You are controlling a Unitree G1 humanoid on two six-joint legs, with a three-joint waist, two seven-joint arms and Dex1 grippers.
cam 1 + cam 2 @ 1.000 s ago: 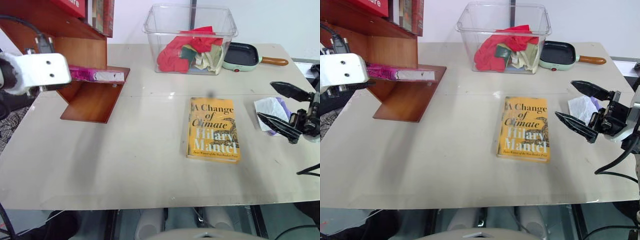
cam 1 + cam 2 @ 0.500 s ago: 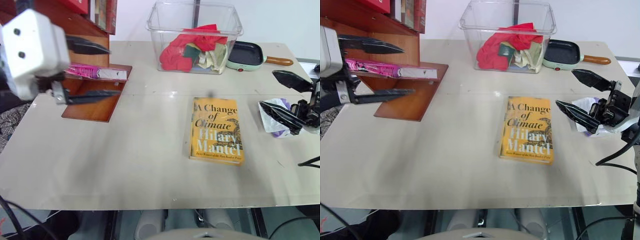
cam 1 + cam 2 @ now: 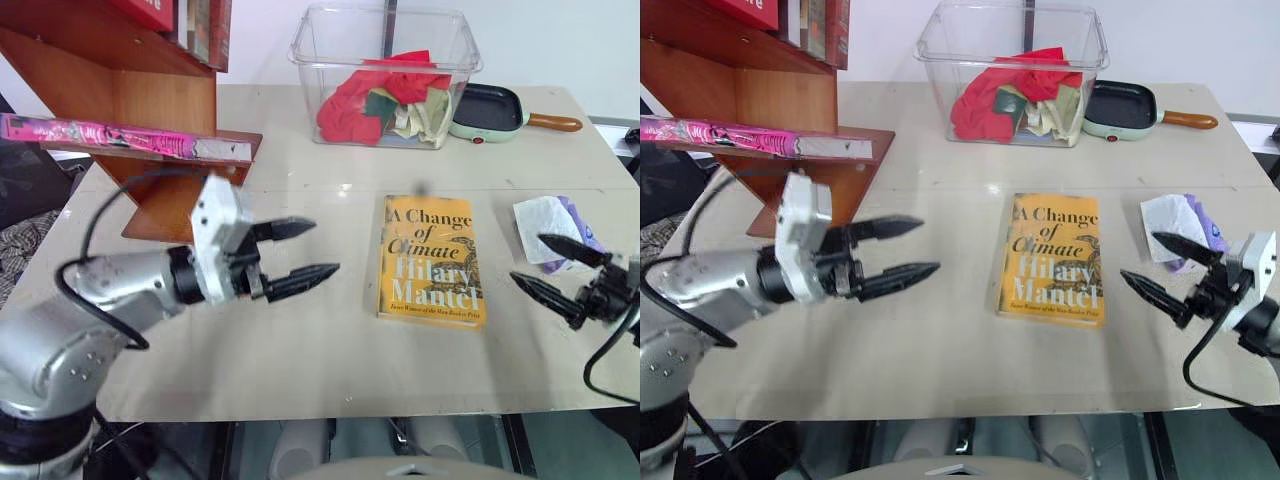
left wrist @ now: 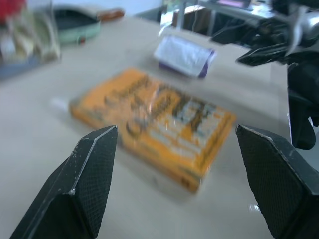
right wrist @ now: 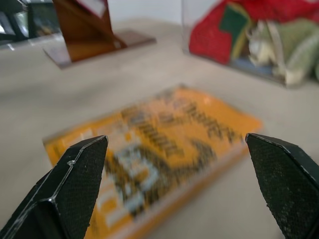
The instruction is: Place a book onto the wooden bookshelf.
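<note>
The pink book [image 3: 120,138] lies flat on a slanted board of the wooden bookshelf [image 3: 160,95] at the table's far left, with nothing holding it. My left gripper [image 3: 326,247] hovers open and empty over the table, to the right of the shelf's foot, pointing toward the yellow book [image 3: 432,258]. My right gripper [image 3: 526,257] is open and empty near the table's right front, pointing left at the same yellow book. In the left wrist view the yellow book [image 4: 154,122] lies between and beyond my two fingers.
Red books [image 3: 195,25] stand upright on the shelf's upper board. A clear plastic bin [image 3: 440,40] holding red and pale cloths sits at the back, with a small green pan [image 3: 490,110] to its right. A white and purple cloth [image 3: 550,218] lies behind the right gripper.
My left gripper has drawn away from the shelf, down and rightward over the table, rolling its wrist; the pink book stays on the board. The right gripper has sunk toward the table's front.
</note>
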